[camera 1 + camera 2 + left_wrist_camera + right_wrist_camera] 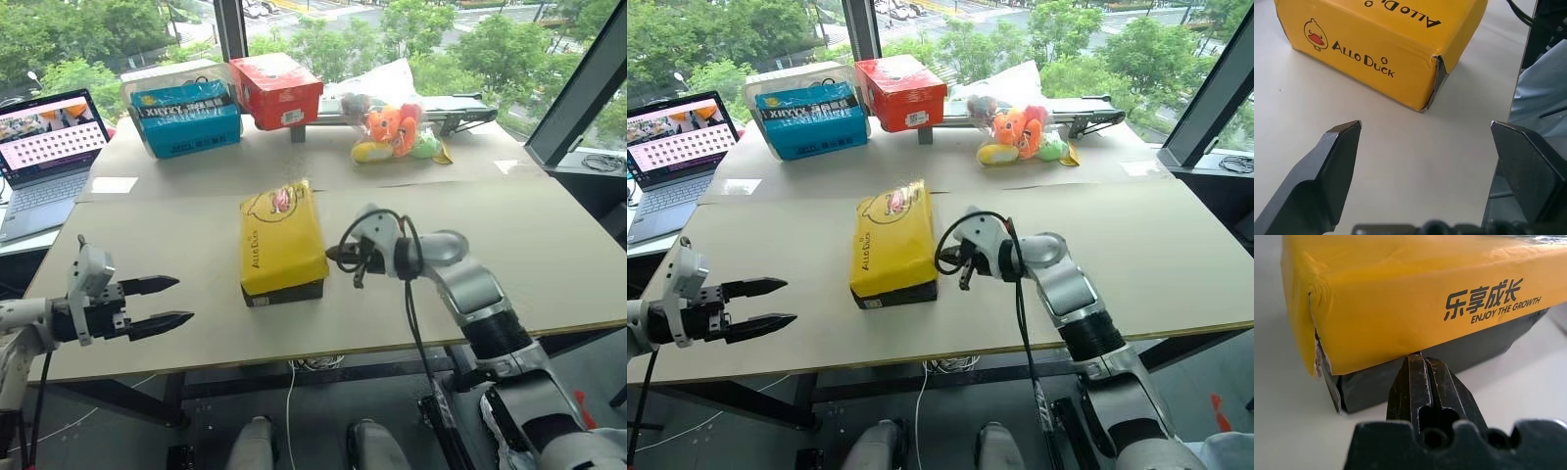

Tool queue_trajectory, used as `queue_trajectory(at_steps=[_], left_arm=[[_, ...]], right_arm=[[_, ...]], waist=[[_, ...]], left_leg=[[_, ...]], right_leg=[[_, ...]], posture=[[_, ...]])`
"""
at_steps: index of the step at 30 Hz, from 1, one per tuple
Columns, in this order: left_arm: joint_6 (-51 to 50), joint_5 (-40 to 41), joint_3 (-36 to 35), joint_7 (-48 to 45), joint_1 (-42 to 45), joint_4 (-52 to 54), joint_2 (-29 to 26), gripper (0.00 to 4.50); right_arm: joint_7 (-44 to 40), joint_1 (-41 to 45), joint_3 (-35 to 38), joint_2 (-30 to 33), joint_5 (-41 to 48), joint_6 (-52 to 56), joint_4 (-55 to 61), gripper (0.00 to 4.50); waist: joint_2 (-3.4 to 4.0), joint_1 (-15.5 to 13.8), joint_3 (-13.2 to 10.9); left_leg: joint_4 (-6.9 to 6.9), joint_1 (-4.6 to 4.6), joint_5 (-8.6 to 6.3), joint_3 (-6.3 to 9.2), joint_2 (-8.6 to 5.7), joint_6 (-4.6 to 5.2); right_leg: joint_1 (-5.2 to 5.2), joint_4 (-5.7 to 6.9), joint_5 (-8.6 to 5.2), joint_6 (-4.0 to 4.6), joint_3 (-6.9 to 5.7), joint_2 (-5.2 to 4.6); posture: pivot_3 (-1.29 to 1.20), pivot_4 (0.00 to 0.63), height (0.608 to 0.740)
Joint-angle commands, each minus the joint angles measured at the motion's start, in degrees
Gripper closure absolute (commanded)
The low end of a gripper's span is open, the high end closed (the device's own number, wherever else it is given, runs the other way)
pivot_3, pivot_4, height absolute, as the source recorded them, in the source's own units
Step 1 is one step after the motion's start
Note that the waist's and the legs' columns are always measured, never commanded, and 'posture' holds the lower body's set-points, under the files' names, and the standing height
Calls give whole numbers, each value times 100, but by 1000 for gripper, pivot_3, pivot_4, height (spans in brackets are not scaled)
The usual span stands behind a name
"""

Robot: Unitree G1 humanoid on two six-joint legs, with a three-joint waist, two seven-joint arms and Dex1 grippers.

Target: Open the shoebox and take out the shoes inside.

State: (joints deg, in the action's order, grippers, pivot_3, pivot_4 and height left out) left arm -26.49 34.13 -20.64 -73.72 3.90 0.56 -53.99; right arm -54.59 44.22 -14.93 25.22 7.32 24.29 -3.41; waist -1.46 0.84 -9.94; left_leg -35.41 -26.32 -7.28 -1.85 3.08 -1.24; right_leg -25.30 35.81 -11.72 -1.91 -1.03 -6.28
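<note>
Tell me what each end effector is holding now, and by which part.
Nothing is held. The left end effector is open over the table, apart from the shoebox. The right end effector is shut, empty, its tips at the lid's lower edge.

The shoebox (892,245) lies closed in the middle of the table (1176,255), yellow lid up, black base showing at its near end. The right gripper (950,258) sits just beside the box's right side, fingers pressed together. The left gripper (784,303) hovers well to the left of the box, fingers spread. Farther back stand a blue box (813,119), a red box (903,90) and plush toys (1017,135); a laptop (671,157) sits at the left.
</note>
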Motion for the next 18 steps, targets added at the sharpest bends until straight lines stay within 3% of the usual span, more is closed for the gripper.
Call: queue_trajectory(at_steps=[1, 8, 18], left_arm=[[-30, 140, -119, 34, -36, 228, 20, 0], [-158, 270, -388, 28, -339, 435, -54, 0], [-761, 648, -1869, 56, -1818, 1411, -129, 0]], right_arm=[[-15, 569, 122, -268, 365, 353, 735, 4460], [169, 1299, -99, -1050, 364, 313, 376, 4460], [324, 2432, -357, -2256, -116, -1107, -2027, 4460]], waist=[[0, 26, 0], [-2, 23, 1], [-26, 219, 6]], left_leg=[[0, 0, 0, 0, 1, 0], [0, 7, 0, 0, 13, -1], [0, 6, -3, -16, 64, -6]], right_leg=[[-2, 4, -1, 2, 0, 1], [-4, 17, -5, 8, -2, 10], [-10, 12, -11, 31, -3, 51]], posture=[[0, 150, 732], [0, 150, 732], [0, 150, 732]])
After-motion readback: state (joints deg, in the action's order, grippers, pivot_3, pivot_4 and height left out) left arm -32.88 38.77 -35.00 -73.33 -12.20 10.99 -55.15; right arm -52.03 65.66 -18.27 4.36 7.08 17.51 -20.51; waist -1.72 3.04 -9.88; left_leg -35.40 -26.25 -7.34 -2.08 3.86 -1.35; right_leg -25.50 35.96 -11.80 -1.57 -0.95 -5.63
